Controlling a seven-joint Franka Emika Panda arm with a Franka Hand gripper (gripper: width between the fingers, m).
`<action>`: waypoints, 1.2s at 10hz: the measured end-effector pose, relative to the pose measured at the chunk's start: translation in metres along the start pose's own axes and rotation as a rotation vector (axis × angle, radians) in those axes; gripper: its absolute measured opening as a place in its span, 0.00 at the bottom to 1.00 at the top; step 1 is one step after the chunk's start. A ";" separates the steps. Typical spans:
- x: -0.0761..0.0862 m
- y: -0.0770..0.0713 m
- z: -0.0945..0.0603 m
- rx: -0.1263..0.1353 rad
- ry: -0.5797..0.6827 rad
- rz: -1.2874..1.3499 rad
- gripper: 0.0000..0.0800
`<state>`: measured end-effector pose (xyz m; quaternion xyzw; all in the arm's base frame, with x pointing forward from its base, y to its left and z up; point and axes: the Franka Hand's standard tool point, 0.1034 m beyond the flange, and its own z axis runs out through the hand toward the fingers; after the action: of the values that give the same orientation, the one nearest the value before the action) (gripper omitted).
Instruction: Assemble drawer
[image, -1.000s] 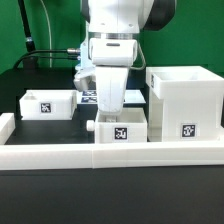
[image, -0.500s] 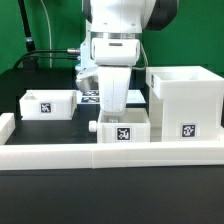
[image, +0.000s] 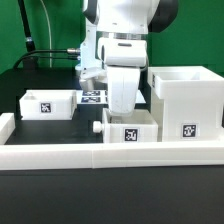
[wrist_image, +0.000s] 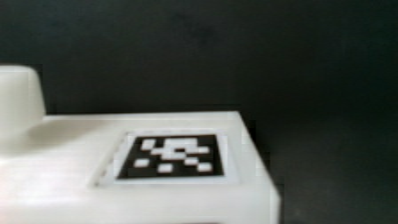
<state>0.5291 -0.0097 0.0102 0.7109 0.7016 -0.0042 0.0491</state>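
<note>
Status: nothing assembled yet, as far as the views show.

- Housing (image: 185, 100) sits on the exterior view's right with its open face up and no tray visibly in it.
- Left tray (image: 48, 103) sits alone on the tabletop (image: 60, 190), well apart from the housing. It looks untouched.
- Middle tray (image: 130, 126) is against the border wall (image: 60, 152), just beside the housing. Can't tell if they touch. Its knob (image: 94, 129) points to the exterior view's left.
- Gripper (image: 123, 104) is down at the middle tray's top edge. The fingertips are partly hidden by the tray wall, but it's nearly closed, most likely pinching the wall.
- Wrist view is blurry: just a tagged white face close up.
- Marker board (image: 93, 97) is behind the arm.

Judgement: this is early, on the first tray's grasp or positioning step. Both trays are left to insert into the housing.
</note>
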 end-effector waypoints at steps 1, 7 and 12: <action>-0.001 -0.001 0.000 0.020 -0.005 0.001 0.06; 0.001 -0.001 0.000 0.032 -0.009 0.050 0.06; -0.003 -0.001 -0.004 0.039 -0.009 0.058 0.06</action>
<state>0.5279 -0.0125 0.0144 0.7319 0.6801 -0.0199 0.0385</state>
